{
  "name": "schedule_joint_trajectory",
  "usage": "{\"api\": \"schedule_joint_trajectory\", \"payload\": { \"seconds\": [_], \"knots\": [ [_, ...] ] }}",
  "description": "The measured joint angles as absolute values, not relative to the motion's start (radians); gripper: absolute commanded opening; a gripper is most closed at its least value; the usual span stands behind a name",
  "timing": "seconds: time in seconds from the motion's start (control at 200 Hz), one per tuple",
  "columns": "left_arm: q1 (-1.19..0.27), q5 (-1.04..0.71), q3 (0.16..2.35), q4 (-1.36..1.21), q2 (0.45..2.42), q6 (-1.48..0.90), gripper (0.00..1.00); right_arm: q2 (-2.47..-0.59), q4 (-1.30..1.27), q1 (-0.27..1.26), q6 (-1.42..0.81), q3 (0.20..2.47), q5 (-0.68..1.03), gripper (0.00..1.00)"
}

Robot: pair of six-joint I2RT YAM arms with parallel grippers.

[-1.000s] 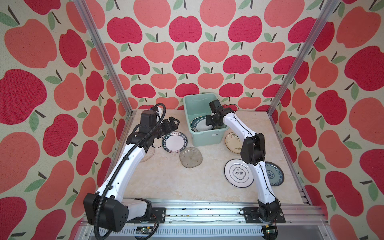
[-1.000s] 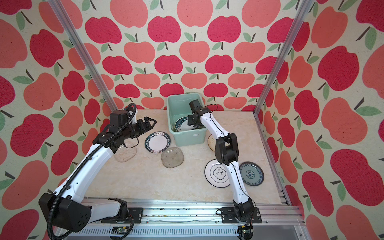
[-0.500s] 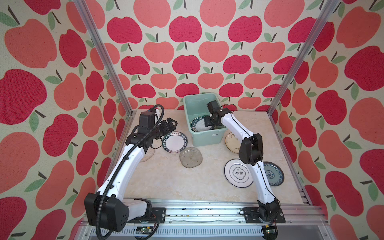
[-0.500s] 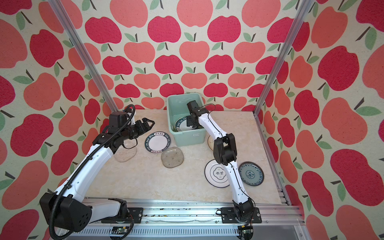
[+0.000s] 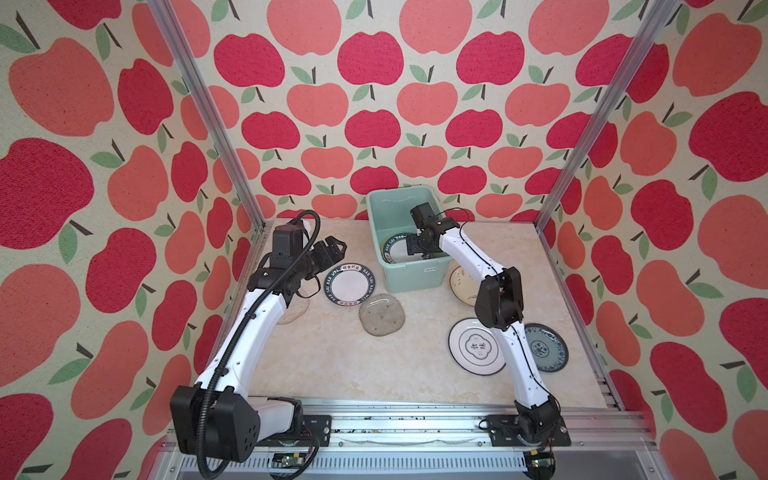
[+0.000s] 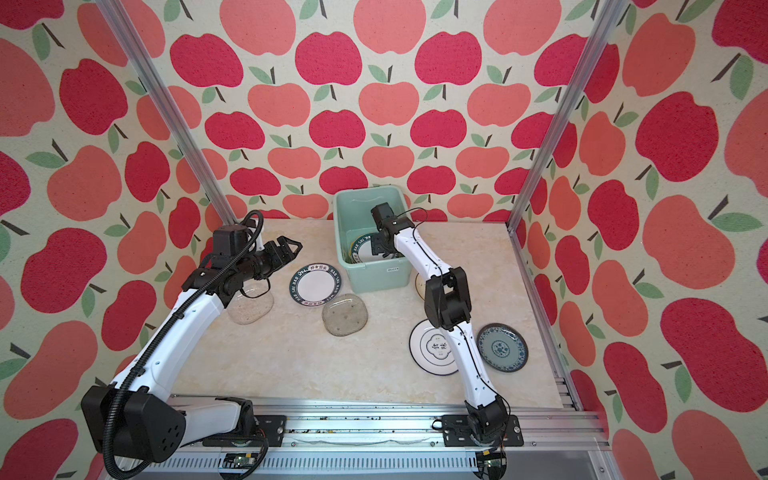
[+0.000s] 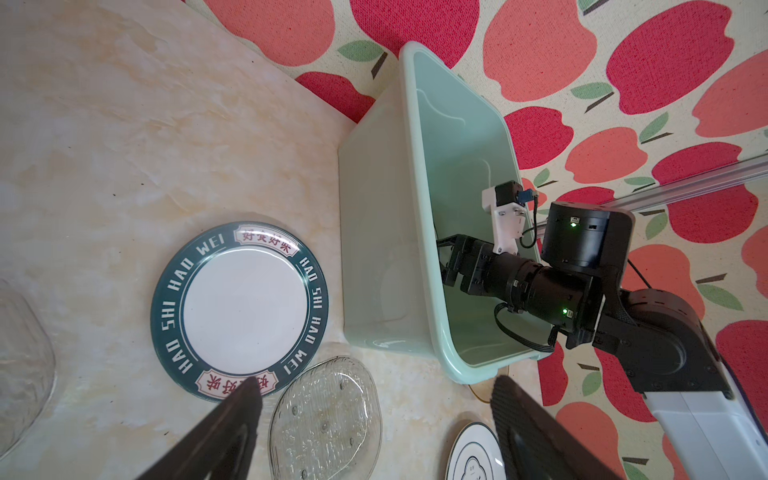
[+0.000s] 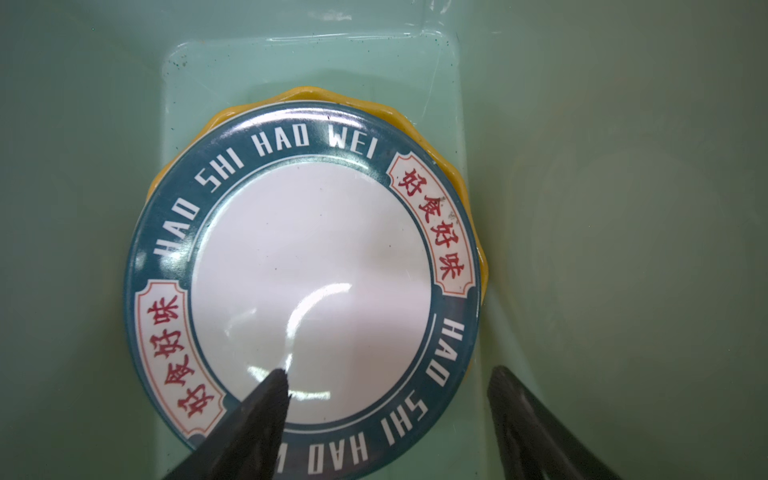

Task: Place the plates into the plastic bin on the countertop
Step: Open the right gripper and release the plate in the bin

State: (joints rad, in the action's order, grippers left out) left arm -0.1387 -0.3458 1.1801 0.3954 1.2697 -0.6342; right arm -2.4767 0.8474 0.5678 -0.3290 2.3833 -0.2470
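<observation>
The mint-green plastic bin (image 5: 376,232) stands at the back of the countertop (image 5: 332,365). In it a green-rimmed white plate (image 8: 303,286) lies on a yellow scalloped plate (image 8: 419,120). My right gripper (image 8: 388,374) hangs open inside the bin just above that plate (image 5: 395,251), holding nothing. My left gripper (image 5: 332,249) is open and empty above the countertop, beside a second green-rimmed plate (image 5: 350,284) left of the bin. In the left wrist view its fingertips (image 7: 249,386) frame a clear glass plate (image 7: 324,419).
On the countertop lie a clear glass plate (image 5: 381,314) in front of the bin, another (image 6: 249,307) under the left arm, a cream plate (image 5: 459,284), a white dark-edged plate (image 5: 473,347) and a blue-patterned plate (image 5: 546,347). Apple-patterned walls and aluminium rails (image 5: 415,415) enclose everything.
The right gripper's jaws have spread wider over the plate lying in the bin, and it has shifted slightly. The left arm has barely moved.
</observation>
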Motion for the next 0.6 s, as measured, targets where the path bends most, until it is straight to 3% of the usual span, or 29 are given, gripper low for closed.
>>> {"api": "schedule_joint_trajectory", "payload": {
  "seconds": [0.335,0.595],
  "knots": [
    [-0.125,-0.34,1.162,0.469,1.228,-0.654,0.87,-2.424,0.8,0.58,-0.279,2.399,-0.237,0.79],
    [-0.093,-0.357,1.165,0.725,1.224,-0.69,0.88,-2.127,0.688,0.608,-0.228,2.308,-0.105,0.78]
  ]
}}
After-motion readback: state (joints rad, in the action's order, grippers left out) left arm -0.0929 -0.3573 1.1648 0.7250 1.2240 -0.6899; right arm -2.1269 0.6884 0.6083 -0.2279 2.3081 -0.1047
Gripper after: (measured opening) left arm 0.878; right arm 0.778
